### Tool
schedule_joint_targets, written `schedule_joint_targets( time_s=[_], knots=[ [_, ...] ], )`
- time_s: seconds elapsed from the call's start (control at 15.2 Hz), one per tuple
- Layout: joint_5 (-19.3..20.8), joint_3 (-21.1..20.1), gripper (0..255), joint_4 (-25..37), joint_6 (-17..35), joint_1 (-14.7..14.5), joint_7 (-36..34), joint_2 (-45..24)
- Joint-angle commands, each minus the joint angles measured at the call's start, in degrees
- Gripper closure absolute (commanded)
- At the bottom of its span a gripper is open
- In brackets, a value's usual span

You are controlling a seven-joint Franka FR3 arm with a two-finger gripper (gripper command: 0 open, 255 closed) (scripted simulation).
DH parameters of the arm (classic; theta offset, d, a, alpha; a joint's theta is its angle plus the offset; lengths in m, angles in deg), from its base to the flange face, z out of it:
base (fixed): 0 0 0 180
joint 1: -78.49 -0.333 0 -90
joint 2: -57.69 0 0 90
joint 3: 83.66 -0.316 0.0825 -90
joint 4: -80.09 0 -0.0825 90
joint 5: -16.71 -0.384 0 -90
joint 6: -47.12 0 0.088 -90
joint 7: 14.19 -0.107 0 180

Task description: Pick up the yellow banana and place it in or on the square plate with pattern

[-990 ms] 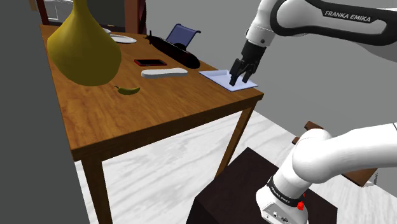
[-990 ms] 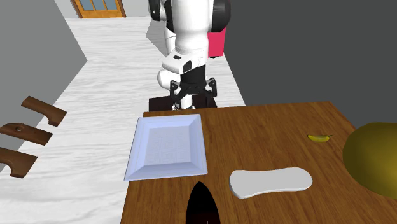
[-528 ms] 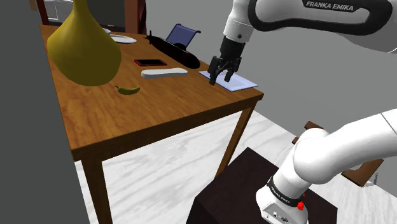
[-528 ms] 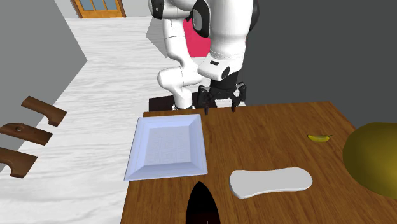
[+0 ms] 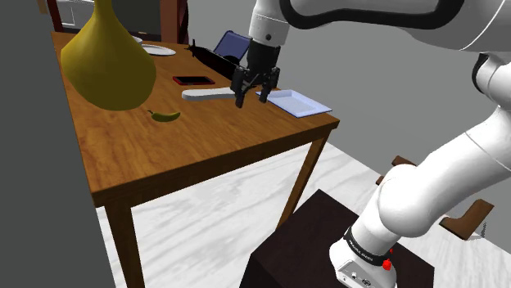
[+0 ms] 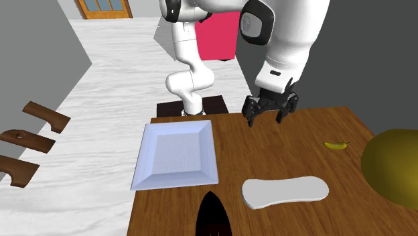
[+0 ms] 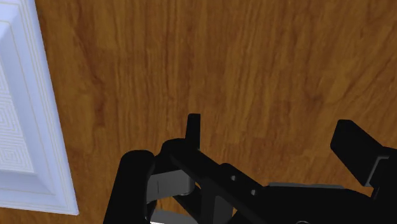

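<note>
The small yellow-green banana (image 5: 165, 116) (image 6: 335, 145) lies on the wooden table (image 5: 205, 143) near a big yellow gourd-shaped vase (image 5: 106, 57). At the table's corner rests the pale square plate with pattern (image 5: 299, 101) (image 6: 176, 154) (image 7: 19, 114). My black gripper (image 5: 253, 100) (image 6: 266, 122) (image 7: 273, 137) hovers open above bare wood, between plate and banana, closer to the plate. Nothing is between its fingers (image 7: 194, 127). In the shoulder view the banana lies well to the gripper's left.
A white oblong object (image 5: 211, 94) (image 6: 285, 191) lies between the gripper and the banana's side of the table. A red phone (image 5: 193, 80) and a long black object (image 5: 223, 64) (image 6: 213, 214) lie farther back. Bare wood surrounds the banana.
The arm has swung from above the plate to the shoulder view's left, over the bare table, nearer the banana. The fingers stayed open.
</note>
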Motion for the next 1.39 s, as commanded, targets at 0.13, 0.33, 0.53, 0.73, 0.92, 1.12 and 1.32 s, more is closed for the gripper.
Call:
schedule_joint_targets(
  time_s=[0.13, 0.33, 0.53, 0.73, 0.92, 1.12, 1.32],
  knots=[
    [1.5, -3.9, 0, 8.3, -1.0, -1.2, -5.2, -8.2],
    [3.4, -6.4, 0, 15.1, -2.3, -2.4, -9.0, -14.6],
    [6.1, -8.6, 0, 23.0, -4.3, -4.2, -12.7, -21.7],
    [9.3, -10.2, 0, 32.3, -7.1, -7.0, -16.3, -29.5],
    [13.0, -11.0, 0, 43.8, -11.2, -11.1, -19.3, -38.2],
    [13.2, -10.9, 0, 43.0, -10.0, -11.4, -19.6, -38.8],
    [12.8, -10.8, 0, 39.5, -7.2, -10.8, -19.6, -38.0]
  ],
)
